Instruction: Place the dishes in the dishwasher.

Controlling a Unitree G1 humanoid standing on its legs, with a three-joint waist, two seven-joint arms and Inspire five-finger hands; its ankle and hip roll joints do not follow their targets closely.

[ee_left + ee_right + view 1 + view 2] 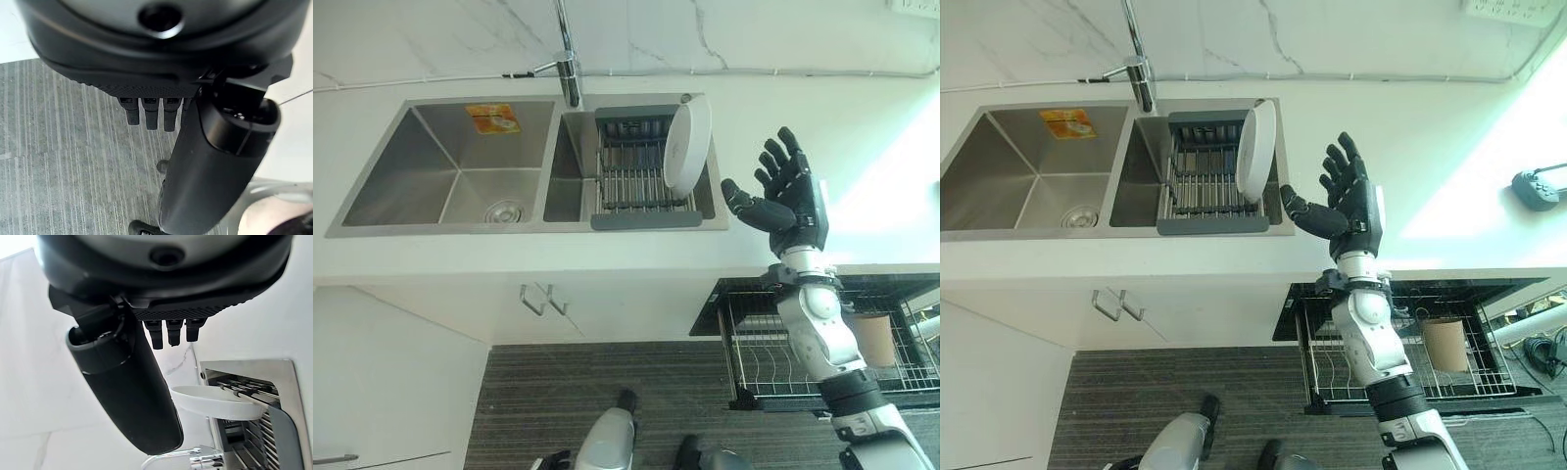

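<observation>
From the head, the right hand (791, 196) hovers spread wide over the tabletop (803, 108), just beside the white plate (687, 143) standing on edge in the sink's drying rack (631, 176). Its wrist view shows straight fingers (168, 333) holding nothing, the plate (215, 404) beyond. The left wrist view shows the left hand (195, 161) relaxed and empty above the floor (63, 161).

The double sink (460, 176) is brushed metal with a dull sheen, and its tap (568, 73) is polished chrome. The white plate (687, 144) looks smooth and glossy, propped in a metal-wire drying rack (641, 176) with matt grey plastic edging. The white countertop (607, 257) is smooth; the floor (607, 377) looks like grey striped carpet.
</observation>
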